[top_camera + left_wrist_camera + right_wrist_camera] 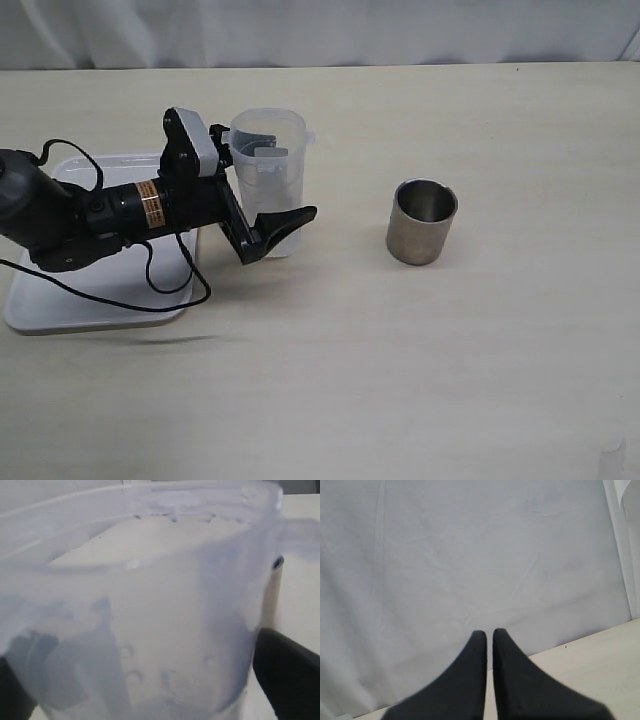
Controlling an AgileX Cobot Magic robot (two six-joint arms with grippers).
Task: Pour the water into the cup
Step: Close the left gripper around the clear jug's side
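Left end effector point(272, 186) at the tall translucent plastic measuring beaker point(290, 165), which stands upright on the pale wood-grain table point(400, 380). My jaws stand apart and straddle the beaker, one finger in front of its lower wall and one behind its rim. I cannot tell whether either pad touches the plastic, and nothing is clamped yet. The water is too faint to make out through the cloudy wall. The short brushed-steel cup point(421, 222) stands upright and well apart from the beaker, on the side away from my arm. A white rectangular tray point(60, 300) lies just beside the beaker, under my arm. My right end effector point(489, 635) is out of the exterior view, with its fingers together, empty, facing a white backdrop. Risks, as I judge them: closing off-centre would let one finger arrive first and push or tip the light beaker. Too hard a squeeze could buckle its thin wall. A loose hold could let it turn in the jaws when tilted. A fast tilt could send water past the cup's narrow mouth.
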